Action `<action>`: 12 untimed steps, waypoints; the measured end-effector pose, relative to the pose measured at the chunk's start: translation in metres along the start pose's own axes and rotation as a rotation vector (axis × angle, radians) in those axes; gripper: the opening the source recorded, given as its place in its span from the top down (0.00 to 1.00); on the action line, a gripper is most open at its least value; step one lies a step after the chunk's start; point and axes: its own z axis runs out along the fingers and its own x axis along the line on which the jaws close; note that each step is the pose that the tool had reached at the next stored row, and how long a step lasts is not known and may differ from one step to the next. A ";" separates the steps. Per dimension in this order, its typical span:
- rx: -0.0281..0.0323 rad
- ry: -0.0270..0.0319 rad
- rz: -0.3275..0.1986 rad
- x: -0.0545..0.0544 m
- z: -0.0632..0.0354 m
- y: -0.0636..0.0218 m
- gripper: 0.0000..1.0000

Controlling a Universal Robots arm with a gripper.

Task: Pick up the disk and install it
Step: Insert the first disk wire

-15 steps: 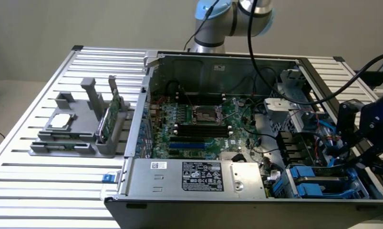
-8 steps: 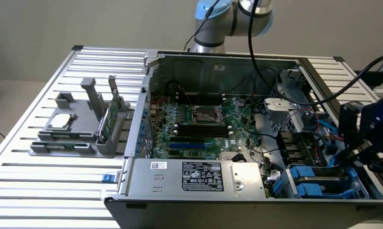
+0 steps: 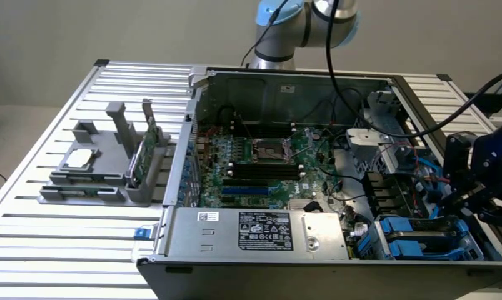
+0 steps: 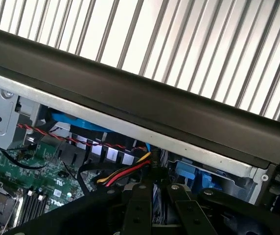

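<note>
Tool [image 4: 154,190] hangs over the corner of the open case [image 3: 259,278]; it's almost closed. I take the disk [image 3: 419,237] to be the blue-framed one lying flat there, just beside the tool. I'd keep square to its frame, clear of the red and yellow cables [image 4: 123,175].

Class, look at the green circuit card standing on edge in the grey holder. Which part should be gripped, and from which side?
Grip the green circuit card by its upper edge, pinching across its two flat faces, coming down from above. It stands upright with its lower edge seated in the grey holder, whose posts stand beside it, so the top looks most open.
</note>
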 end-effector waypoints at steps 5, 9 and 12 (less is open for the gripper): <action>-0.0066 0.0218 0.022 0.000 -0.0032 -0.0001 0.84; -0.0076 0.0298 0.032 0.000 -0.0041 -0.0005 0.84; -0.0050 0.0309 0.035 0.000 -0.0040 -0.0016 0.84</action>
